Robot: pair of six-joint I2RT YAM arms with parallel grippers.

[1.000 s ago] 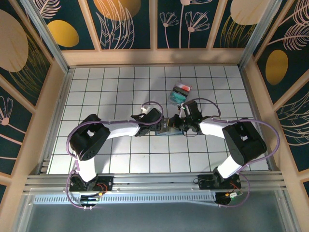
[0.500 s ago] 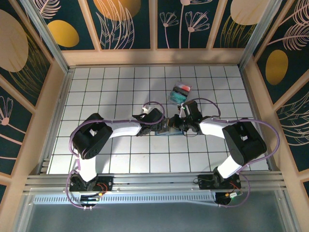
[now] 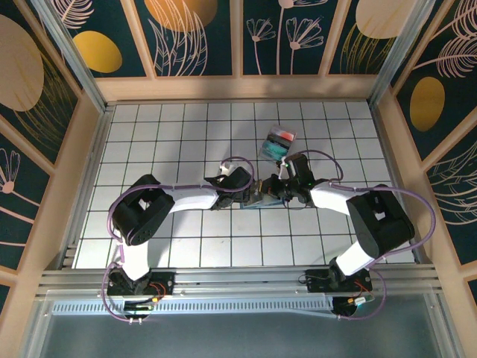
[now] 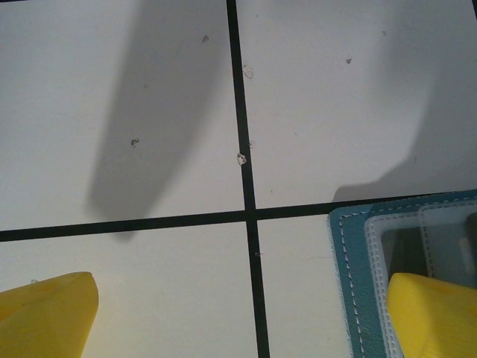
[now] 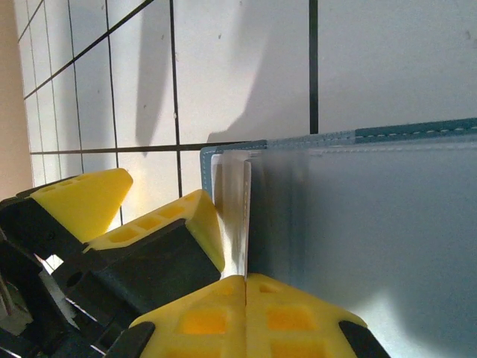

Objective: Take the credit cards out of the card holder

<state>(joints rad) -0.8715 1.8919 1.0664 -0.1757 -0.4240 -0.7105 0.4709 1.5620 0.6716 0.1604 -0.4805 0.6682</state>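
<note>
- Left arm (image 3: pixel 186 200): the upper link rises from its base at the near edge, folds at the elbow, and the forearm reaches right across the white gridded tabletop (image 3: pixel 164 134) toward the middle.
- Right arm (image 3: pixel 335 200): a mirrored pose, with the elbow raised on the right and the forearm reaching left. The two wrists nearly meet.
- Card holder (image 4: pixel 350 283): slate-blue with pale stitching, it lies on the tabletop between the two wrists, its clear pocket layers facing up. It sits just nearer than the clear tray (image 3: pixel 277 143), which holds red and teal contents.
- Left fingers (image 4: pixel 436 317): yellow and spread wide apart. One tip sits over the card holder's pocket panel near its stitched edge, and the other over bare tabletop well to the side. Nothing is between them.
- Right fingers (image 5: pixel 298 317): yellow and pressed together tip to tip over the card holder's pockets, in line with the edge of a pale pocket layer. Whether a thin layer is pinched between them cannot be told.
- In the right wrist view, one left fingertip sits just beside the card holder's corner.
</note>
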